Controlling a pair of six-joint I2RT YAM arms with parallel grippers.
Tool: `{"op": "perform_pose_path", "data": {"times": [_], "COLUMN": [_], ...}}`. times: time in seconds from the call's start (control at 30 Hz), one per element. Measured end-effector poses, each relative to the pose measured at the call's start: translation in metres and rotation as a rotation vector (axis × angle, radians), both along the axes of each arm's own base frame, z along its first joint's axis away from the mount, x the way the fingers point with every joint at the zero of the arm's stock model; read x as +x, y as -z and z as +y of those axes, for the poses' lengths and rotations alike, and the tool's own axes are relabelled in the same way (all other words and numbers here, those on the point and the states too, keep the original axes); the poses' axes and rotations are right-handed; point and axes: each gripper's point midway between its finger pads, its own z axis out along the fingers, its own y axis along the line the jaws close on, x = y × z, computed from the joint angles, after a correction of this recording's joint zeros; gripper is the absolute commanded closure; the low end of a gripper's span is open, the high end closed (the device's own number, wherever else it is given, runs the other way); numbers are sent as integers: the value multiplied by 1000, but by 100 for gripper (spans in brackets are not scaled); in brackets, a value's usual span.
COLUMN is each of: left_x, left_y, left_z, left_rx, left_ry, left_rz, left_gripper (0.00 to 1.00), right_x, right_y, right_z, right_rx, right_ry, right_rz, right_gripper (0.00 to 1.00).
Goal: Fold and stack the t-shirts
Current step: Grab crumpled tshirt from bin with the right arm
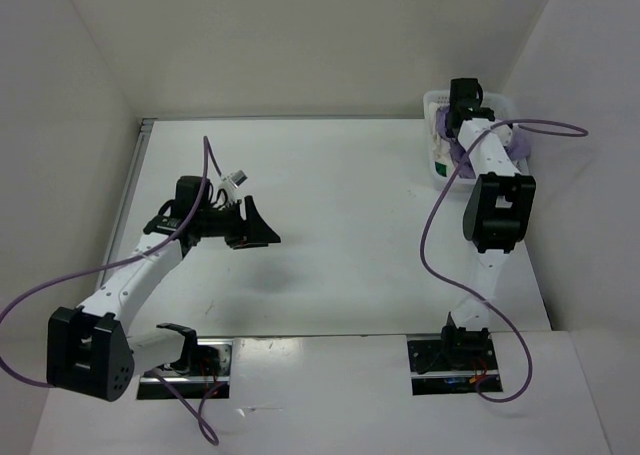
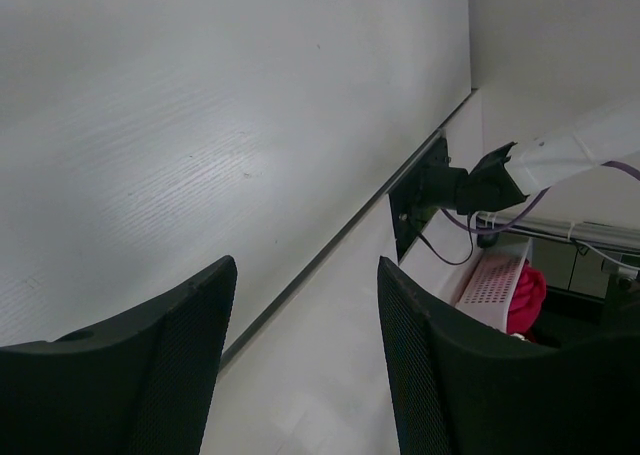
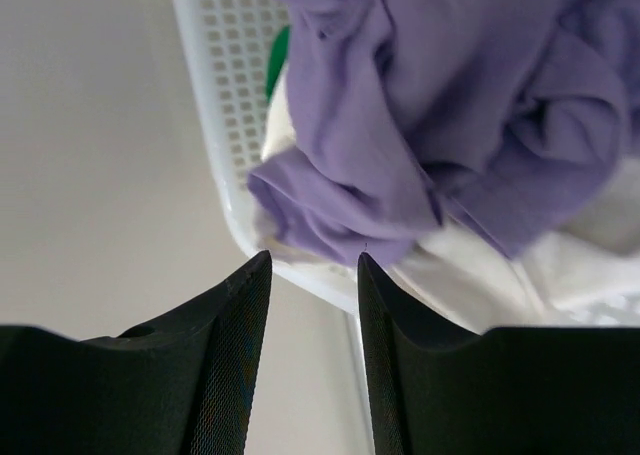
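A: Grippers?
B: The right gripper (image 3: 312,260) hangs over the white lattice basket's (image 3: 215,95) rim, jaws apart, holding nothing; the left gripper (image 2: 305,265) gapes empty above the tabletop's (image 1: 340,175) left half.
A: Progress?
B: Barely begun, I'd judge; the lavender t-shirt (image 3: 450,95) lies crumpled over the cream-white t-shirt (image 3: 500,275) and a sliver of green t-shirt (image 3: 278,60), all 3 in the basket at the far right corner; 0 folded.
A: Surroundings?
B: A white tabletop; plain white walls (image 1: 300,35) on 3 sides.
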Motion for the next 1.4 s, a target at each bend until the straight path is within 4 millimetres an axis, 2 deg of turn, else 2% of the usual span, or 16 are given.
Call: {"op": "perform_pose_path", "data": {"times": [0.13,0.33,0.4,0.43,0.53,0.57,0.8,0.9,1.0,1.1,1.13,1.17,1.2,1.23,1.27,1.4], "left_x": [1,2,2,2,3,3,4,7,15,24,28,30,32,33,35,41], "left_y": [3,6,8,8,11,12,14,10,-2,-17,-22,-25,-28,-31,-33,-46], "left_z": [0,0,0,0,0,0,-1,-1,-1,-2,-2,-2,-2,-2,-1,2], "left_rx": [2,5,6,7,9,9,8,5,-8,-26,-34,-41,-45,-51,-52,-61], "left_ry": [0,-2,-1,-1,-1,-1,-2,-5,-19,-36,-44,-51,-59,-69,-80,-152], "left_rz": [12,25,30,34,43,47,56,49,27,-5,-19,-23,-29,-30,-35,-57], "left_gripper": [34,34,34,34,34,34,34,34,34,34,36,36,37,39,39,39], "right_x": [11,8,3,1,-2,-2,18,19,14,5,-2,-6,-17,-22,-31,-70], "right_y": [4,43,56,62,71,69,31,15,-20,-79,-115,-136,-177,-196,-223,-361], "right_z": [-12,-12,-11,-10,-9,-9,-10,-9,-5,5,12,15,29,36,49,137], "right_rx": [3,34,44,47,52,47,-22,-63,-108,-167,-201,-220,-255,-270,-291,-405], "right_ry": [22,31,34,33,27,20,-55,-98,-164,-246,-293,-314,-380,-408,-458,-737], "right_rz": [10,104,121,133,151,152,96,83,29,-67,-127,-167,-245,-281,-328,-639], "right_gripper": [55,55,64,78,92,100,100,100,100,100,100,100,100,100,100,100]}}
